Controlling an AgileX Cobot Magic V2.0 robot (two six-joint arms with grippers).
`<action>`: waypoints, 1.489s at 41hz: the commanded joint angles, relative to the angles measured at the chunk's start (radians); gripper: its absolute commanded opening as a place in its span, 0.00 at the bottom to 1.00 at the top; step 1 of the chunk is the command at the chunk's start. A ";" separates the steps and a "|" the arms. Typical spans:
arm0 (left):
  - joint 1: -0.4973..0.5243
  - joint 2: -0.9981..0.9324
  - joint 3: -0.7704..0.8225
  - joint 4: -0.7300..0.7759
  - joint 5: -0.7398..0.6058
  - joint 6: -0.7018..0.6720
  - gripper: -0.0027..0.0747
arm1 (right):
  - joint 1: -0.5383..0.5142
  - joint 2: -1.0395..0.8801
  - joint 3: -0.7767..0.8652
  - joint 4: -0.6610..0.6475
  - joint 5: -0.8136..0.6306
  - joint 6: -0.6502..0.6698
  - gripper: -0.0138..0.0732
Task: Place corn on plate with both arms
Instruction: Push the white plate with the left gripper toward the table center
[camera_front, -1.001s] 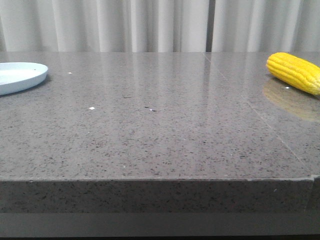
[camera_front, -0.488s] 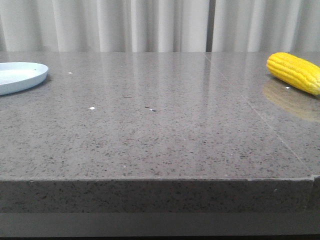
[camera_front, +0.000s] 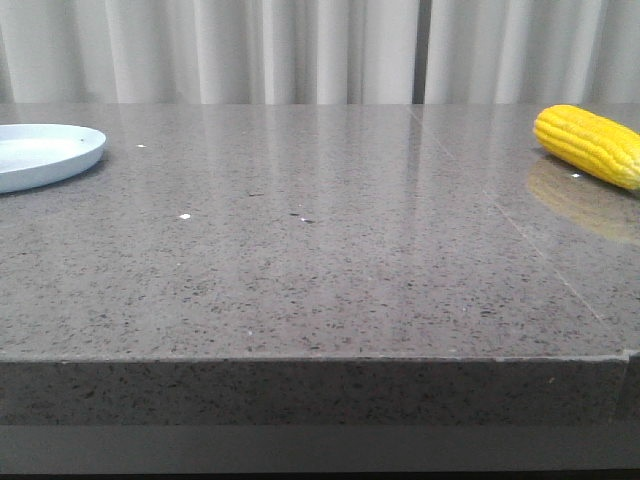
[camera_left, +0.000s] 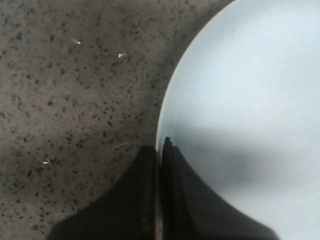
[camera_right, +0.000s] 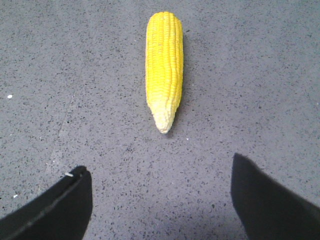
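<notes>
The white plate (camera_front: 45, 155) sits at the table's far left; the yellow corn (camera_front: 590, 145) lies at the far right. Neither arm shows in the front view. In the left wrist view my left gripper (camera_left: 159, 150) is shut on the rim of the plate (camera_left: 250, 100), one finger outside over the table, the other inside over the plate. In the right wrist view my right gripper (camera_right: 160, 175) is open and empty above the table. The corn (camera_right: 164, 70) lies ahead of it, its tapered tip pointing toward the gap between the fingers, apart from them.
The grey speckled stone table (camera_front: 320, 260) has its front edge near the camera. A seam in the top (camera_front: 520, 240) runs back on the right side. White curtains (camera_front: 320, 50) hang behind the table.
The plate has slid a little to the right across the table. The corn has not moved.
</notes>
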 joint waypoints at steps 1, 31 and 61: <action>-0.006 -0.084 -0.056 -0.050 0.021 0.001 0.01 | -0.003 0.002 -0.035 0.002 -0.073 -0.007 0.84; -0.427 -0.094 -0.244 -0.126 0.171 0.026 0.01 | -0.003 0.002 -0.035 0.002 -0.074 -0.007 0.84; -0.583 0.083 -0.244 -0.116 0.177 0.024 0.23 | -0.003 0.002 -0.035 0.002 -0.074 -0.007 0.84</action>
